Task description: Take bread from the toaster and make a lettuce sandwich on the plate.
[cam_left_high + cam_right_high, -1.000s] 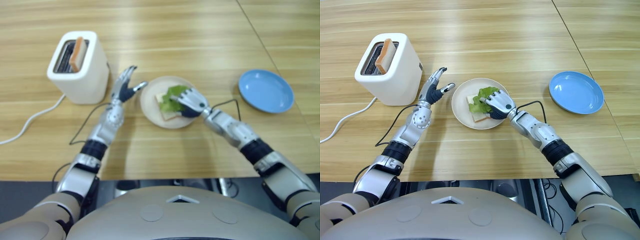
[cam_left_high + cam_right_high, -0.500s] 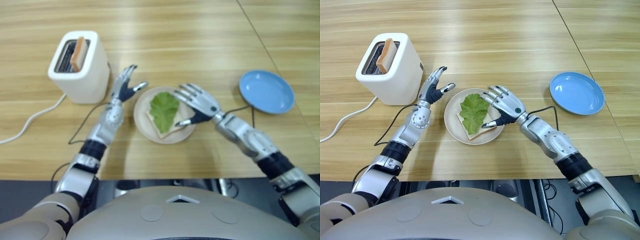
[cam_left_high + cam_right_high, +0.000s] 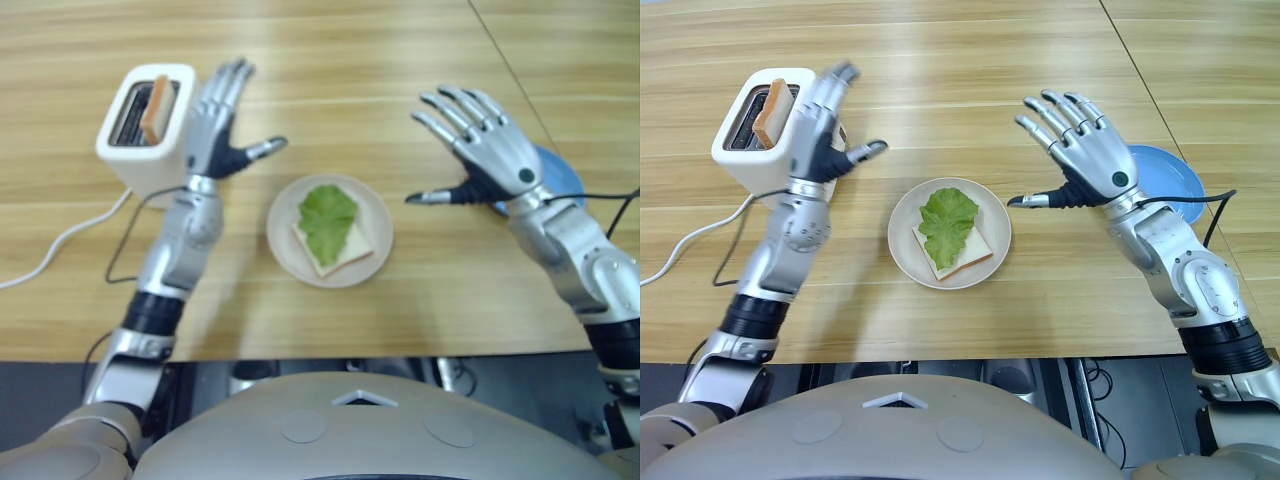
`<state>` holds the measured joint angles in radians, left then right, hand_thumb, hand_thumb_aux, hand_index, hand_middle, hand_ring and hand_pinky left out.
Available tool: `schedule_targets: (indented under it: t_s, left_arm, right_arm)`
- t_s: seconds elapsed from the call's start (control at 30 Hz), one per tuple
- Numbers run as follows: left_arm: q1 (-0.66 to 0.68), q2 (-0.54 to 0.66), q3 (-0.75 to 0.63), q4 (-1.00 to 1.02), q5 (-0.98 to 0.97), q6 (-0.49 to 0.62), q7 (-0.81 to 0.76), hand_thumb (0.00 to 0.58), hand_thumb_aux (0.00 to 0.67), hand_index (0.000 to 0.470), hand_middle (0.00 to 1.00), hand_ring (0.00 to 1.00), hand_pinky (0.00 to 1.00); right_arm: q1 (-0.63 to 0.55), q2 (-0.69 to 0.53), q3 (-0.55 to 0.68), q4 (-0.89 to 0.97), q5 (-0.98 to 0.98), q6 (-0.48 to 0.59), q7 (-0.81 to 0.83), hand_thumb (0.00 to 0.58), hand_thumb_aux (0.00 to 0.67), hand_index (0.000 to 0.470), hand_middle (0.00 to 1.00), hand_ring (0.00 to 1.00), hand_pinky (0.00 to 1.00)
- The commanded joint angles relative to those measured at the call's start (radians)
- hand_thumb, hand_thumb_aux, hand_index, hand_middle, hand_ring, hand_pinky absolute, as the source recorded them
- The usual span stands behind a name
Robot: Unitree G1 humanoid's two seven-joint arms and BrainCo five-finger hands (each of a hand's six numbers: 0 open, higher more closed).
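Pale wood grain runs across the worktop [image 3: 970, 60]. Near its middle sits the round beige plate [image 3: 998, 212], with a square slice of white bread [image 3: 975, 258] lying flat on it and a green lettuce leaf [image 3: 945, 222] spread over the slice. This looks like the lower half of the sandwich, left open so a lid can go on. That lid is probably the browned slice of toast [image 3: 772, 100] standing upright in one slot of the white box-shaped toaster [image 3: 750, 165] at the far left, its top proud of the slot where fingers could pinch it. The left robot hand [image 3: 818, 135] is raised just beside the toaster's right side, fingers straight and thumb swung out, holding nothing. I cannot tell whether it touches the casing, but it is well set to reach for that slice. The right robot hand [image 3: 1088, 155] is likewise fully spread and empty, lifted to the right of the beige plate and in front of the round blue plate [image 3: 1180, 180], which leaves the way to the lettuce free. A white power cord [image 3: 685, 245] trails from the toaster toward the left edge. No writing or label can be read on the toaster or either plate.
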<state>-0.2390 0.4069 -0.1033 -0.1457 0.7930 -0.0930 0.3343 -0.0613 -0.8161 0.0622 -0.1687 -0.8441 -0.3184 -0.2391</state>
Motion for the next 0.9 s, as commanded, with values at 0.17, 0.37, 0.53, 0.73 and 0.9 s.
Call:
schedule_targets:
  t_s: [0.17, 0.37, 0.53, 0.73, 0.9]
  left_arm:
    - [-0.036, 0.149, 0.132, 0.091, 0.178, 0.292, -0.094, 0.000, 0.000, 0.000, 0.00, 0.00, 0.00]
    - [-0.048, 0.187, 0.134, 0.300, 0.136, 0.427, -0.202, 0.000, 0.000, 0.000, 0.00, 0.00, 0.00]
    - [-0.061, 0.166, 0.096, 0.366, 0.096, 0.445, -0.236, 0.000, 0.000, 0.000, 0.00, 0.00, 0.00]
    - [-0.071, 0.157, 0.075, 0.378, 0.054, 0.439, -0.230, 0.542, 0.499, 0.343, 0.00, 0.00, 0.00]
    - [-0.073, 0.160, 0.074, 0.358, 0.037, 0.419, -0.187, 0.580, 0.670, 0.460, 0.00, 0.00, 0.00]
  right_arm:
    - [0.001, 0.095, 0.007, 0.109, 0.067, -0.032, -0.001, 0.000, 0.000, 0.000, 0.00, 0.00, 0.00]
    - [0.009, 0.109, -0.005, 0.121, 0.072, -0.048, 0.000, 0.000, 0.000, 0.000, 0.00, 0.00, 0.00]
    - [0.013, 0.105, -0.012, 0.126, 0.075, -0.052, 0.003, 0.000, 0.000, 0.000, 0.00, 0.00, 0.00]
    - [0.013, 0.103, -0.011, 0.135, 0.073, -0.054, 0.004, 0.000, 0.000, 0.000, 0.00, 0.00, 0.00]
    - [0.011, 0.104, -0.009, 0.147, 0.074, -0.055, 0.004, 0.000, 0.000, 0.000, 0.00, 0.00, 0.00]
